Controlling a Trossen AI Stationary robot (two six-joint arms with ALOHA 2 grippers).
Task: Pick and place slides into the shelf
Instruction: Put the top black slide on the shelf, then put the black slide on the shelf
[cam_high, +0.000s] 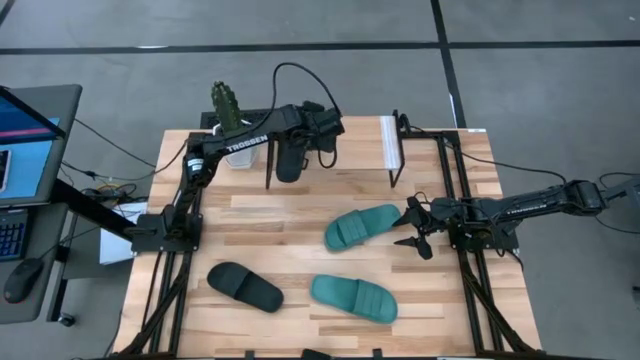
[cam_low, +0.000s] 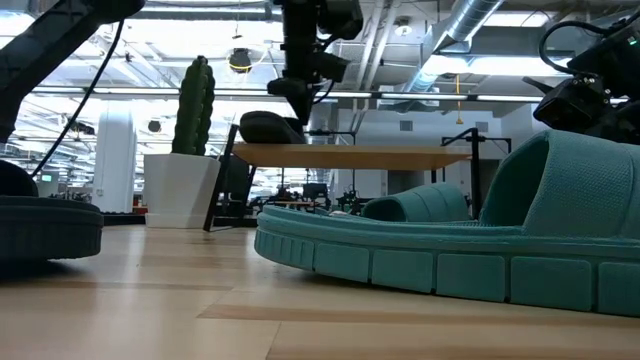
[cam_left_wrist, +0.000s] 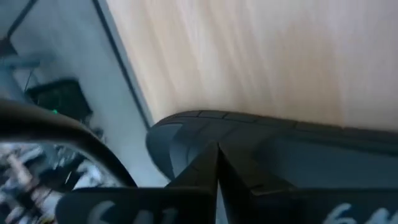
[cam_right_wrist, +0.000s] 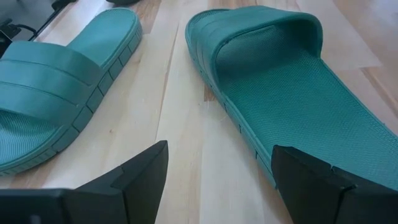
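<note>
My left gripper (cam_high: 296, 143) reaches over the shelf (cam_high: 350, 140), a light wooden panel on a thin black frame with a white end, at the table's far side. It is shut just over a black slide (cam_high: 288, 160) that lies on the shelf's top (cam_low: 350, 155). A second black slide (cam_high: 245, 287) lies sole down near the table's near left. Two teal slides (cam_high: 362, 226) (cam_high: 353, 298) lie sole down in the middle. My right gripper (cam_right_wrist: 217, 180) stands open, slanting down a little above the table, just right of the farther teal slide's heel end (cam_right_wrist: 292, 106), touching nothing. My left gripper comes down from above over the black slide (cam_low: 270, 127). Its fingers (cam_left_wrist: 199, 171) are closed together over the slide's ribbed edge (cam_left_wrist: 205, 124). The slide rests on the shelf's wooden top (cam_left_wrist: 249, 56).
A cactus in a white pot (cam_low: 185, 150) stands at the shelf's left end. A laptop (cam_high: 25, 140) and mouse sit on a side stand left of the table. Bare planks (cam_high: 290, 225) lie between the shelf and the slides.
</note>
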